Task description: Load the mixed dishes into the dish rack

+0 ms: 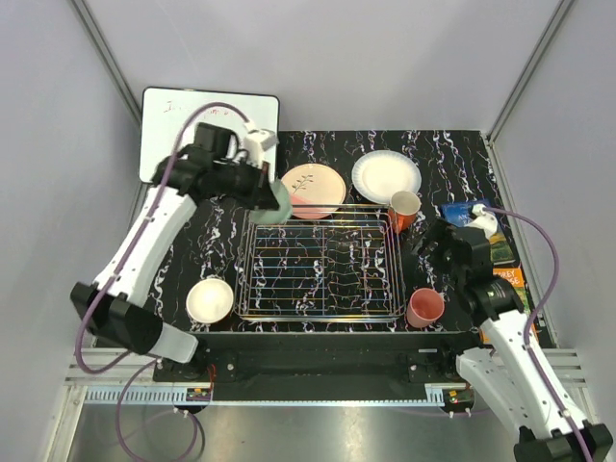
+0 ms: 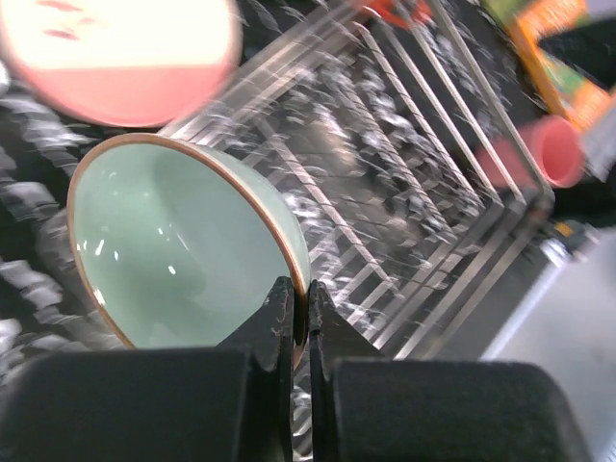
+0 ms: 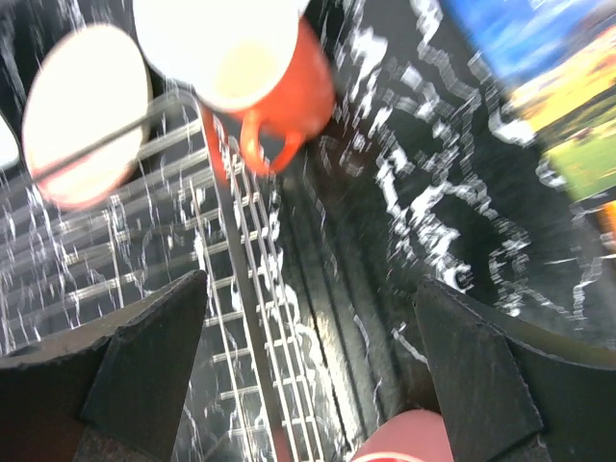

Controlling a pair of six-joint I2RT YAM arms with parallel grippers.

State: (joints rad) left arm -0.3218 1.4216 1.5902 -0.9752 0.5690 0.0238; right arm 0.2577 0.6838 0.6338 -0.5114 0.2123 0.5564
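1. The left gripper (image 2: 299, 296) is clenched on the rim of the pale green bowl (image 2: 164, 241), held tilted at the upper left corner of the dish rack (image 1: 322, 262)
2. The right gripper (image 3: 310, 289) gapes empty, just right of the dish rack, near the orange mug (image 3: 260, 67)

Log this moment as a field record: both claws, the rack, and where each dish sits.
left claw: shut on the rim of the pale green bowl, at the dish rack's far left corner
right claw: open, holding nothing, near the orange mug
rack contents: no dishes in it yet
beyond the rack: pink-cream plate, white plate
off the rack's near left corner: white-inside bowl
off the rack's near right corner: pink cup
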